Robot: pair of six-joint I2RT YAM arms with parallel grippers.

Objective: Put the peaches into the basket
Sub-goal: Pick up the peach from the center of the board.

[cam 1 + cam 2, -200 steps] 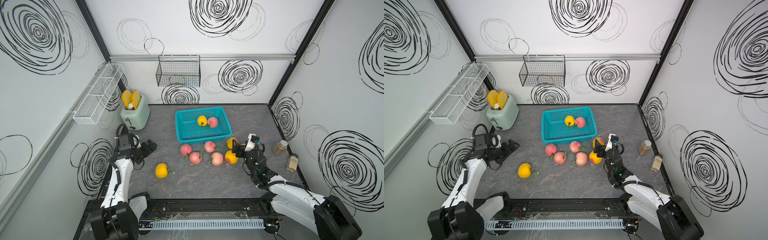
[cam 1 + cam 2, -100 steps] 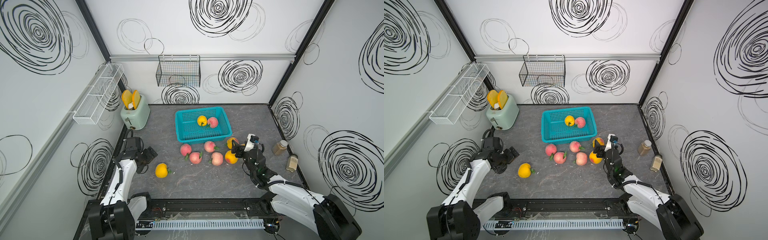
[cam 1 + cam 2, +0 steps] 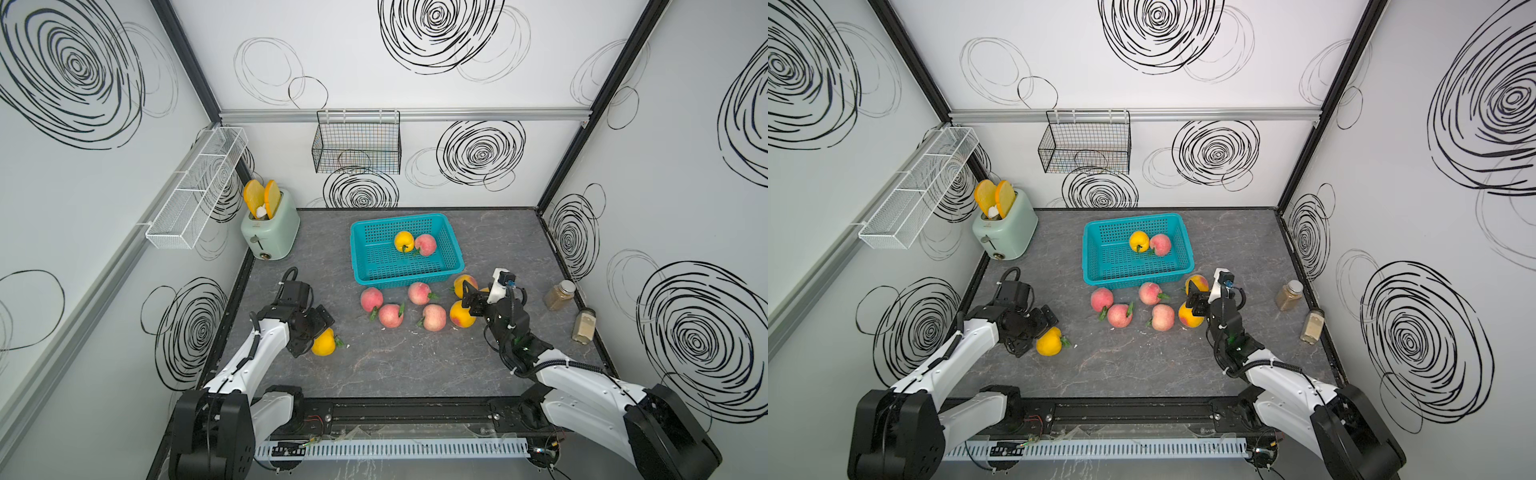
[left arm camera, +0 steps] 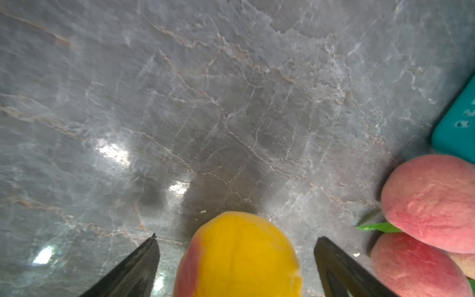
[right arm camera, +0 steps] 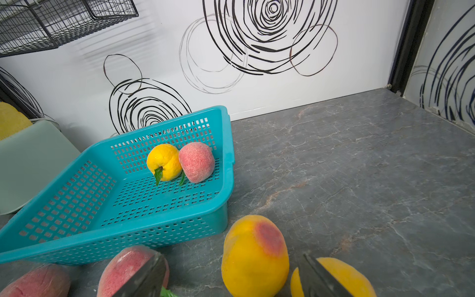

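Basket (image 3: 360, 266): teal plastic, rectangular, lattice walls and floor, flared rim; upright, opening up.
Yellow peach in basket (image 3: 404, 241): on the floor, near the middle of the basket, green leaf pointing to the front wall.
Pink peach in basket (image 3: 425, 244): touching the yellow one, nearer the right wall.
Pink group: four outside, close to the basket's front wall: leftmost pink peach (image 3: 371, 299), second pink peach (image 3: 390, 316) just beside it, third pink peach (image 3: 419, 293) nearest the wall, fourth pink peach (image 3: 433, 317).
Blushed yellow peach (image 3: 464, 284): off the basket's front right corner.
Yellow-orange peach (image 3: 459, 314): just in front of that one, farther from the basket.
Half-hidden yellow peach (image 5: 345, 271): beside the blushed one, away from the basket.
Lone yellow peach (image 3: 325, 344): well apart, off the basket's front left corner.
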